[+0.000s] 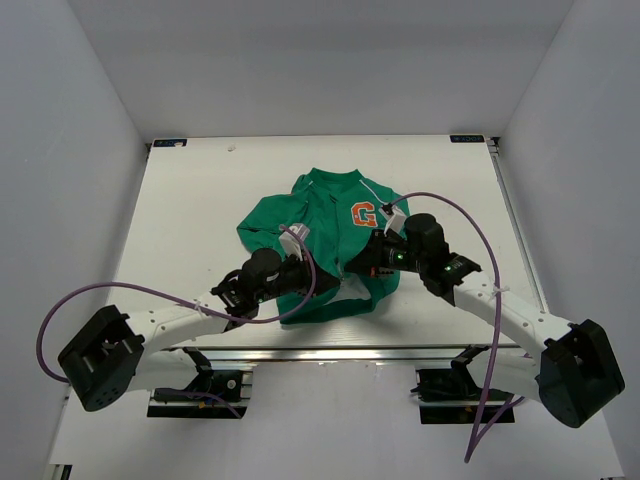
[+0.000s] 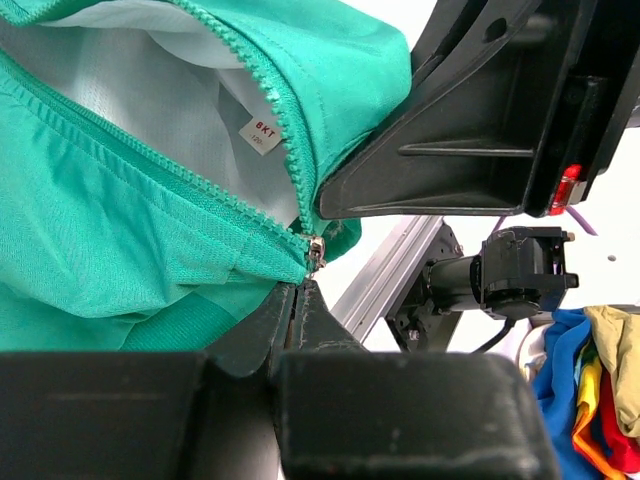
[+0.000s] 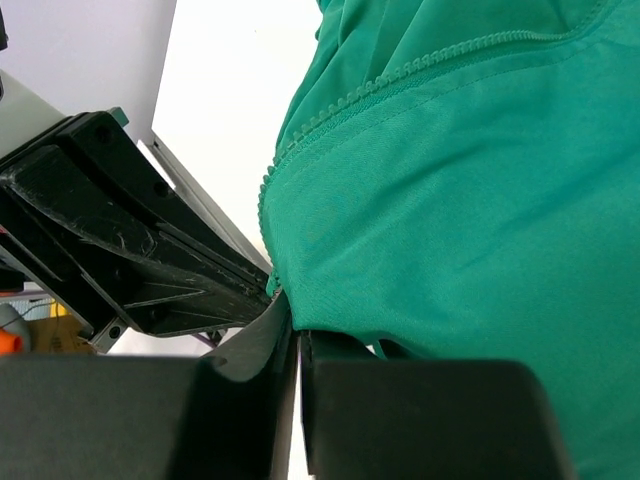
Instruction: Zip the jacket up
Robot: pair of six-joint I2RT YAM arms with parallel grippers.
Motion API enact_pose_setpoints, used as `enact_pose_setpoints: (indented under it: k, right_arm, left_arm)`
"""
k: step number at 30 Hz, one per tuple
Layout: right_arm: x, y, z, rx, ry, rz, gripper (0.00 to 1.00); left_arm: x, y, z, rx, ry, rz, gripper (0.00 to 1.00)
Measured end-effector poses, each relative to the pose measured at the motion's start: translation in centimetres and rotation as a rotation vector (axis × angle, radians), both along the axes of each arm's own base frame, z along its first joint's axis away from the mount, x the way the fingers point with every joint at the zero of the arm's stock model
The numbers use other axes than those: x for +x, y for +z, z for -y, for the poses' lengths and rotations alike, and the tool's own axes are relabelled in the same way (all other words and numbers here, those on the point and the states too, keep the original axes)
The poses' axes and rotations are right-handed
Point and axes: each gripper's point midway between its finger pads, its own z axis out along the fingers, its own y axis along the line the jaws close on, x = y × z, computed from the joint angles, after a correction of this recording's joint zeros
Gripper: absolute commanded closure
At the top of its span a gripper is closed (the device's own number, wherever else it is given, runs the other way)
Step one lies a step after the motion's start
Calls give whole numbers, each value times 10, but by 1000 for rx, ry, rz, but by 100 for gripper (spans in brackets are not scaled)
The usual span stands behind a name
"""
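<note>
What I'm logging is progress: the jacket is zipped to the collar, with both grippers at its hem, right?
No: the jacket is unzipped. The left wrist view shows its teeth spread apart over the lining, meeting at the slider. The left gripper and right gripper are at its hem.

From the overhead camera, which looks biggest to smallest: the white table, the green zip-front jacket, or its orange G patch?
Largest: white flat table.
Then green zip-front fabric jacket.
Smallest: orange white-edged G patch.
</note>
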Motion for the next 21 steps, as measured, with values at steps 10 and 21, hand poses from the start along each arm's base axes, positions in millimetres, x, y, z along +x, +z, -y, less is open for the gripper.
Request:
enact_pose_setpoints:
  k: [10, 21]
  right_arm:
    - [-14, 4, 0, 50, 33, -10, 32]
    - [-38, -13, 14, 57, 39, -27, 34]
  left_arm:
    - [3, 14, 6, -81, 46, -49, 100]
    - [8, 19, 4, -154, 106, -98, 100]
